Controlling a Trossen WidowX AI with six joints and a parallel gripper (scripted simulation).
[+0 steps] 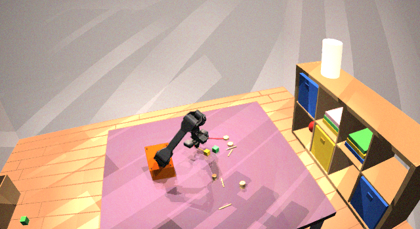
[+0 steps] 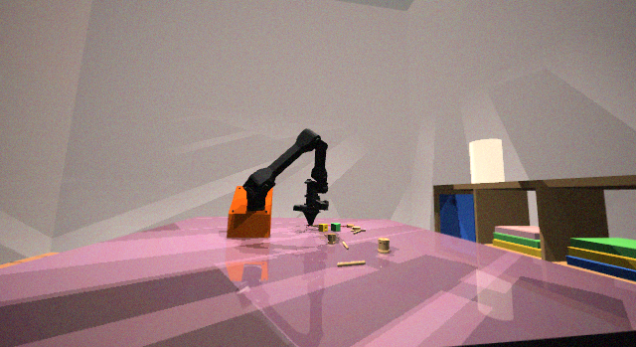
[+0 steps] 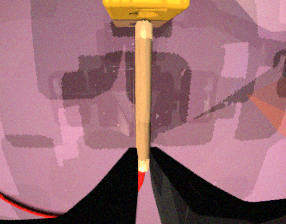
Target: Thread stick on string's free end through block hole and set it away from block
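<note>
1. Picked up: the gripper [image 1: 196, 145] [image 2: 311, 224] [image 3: 142, 155] is nearly closed, pinching the string's stick [image 1: 199, 148] [image 2: 317, 226] [image 3: 143, 90] mid-frame in the wrist view.
2. Its tip meets the yellow block [image 1: 207, 152] [image 2: 323, 228] [image 3: 146, 7], top centre; entry unclear.
3. Pull-through and release remain.

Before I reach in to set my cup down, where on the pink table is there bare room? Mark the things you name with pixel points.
The near left, in front of the orange base [image 1: 161, 172] [image 2: 248, 227], looks bare. Crowded: right of the fingers [image 1: 195, 145] [image 2: 311, 225], with cubes, discs, sticks and the red string [image 1: 216, 138] [image 3: 19, 208].
</note>
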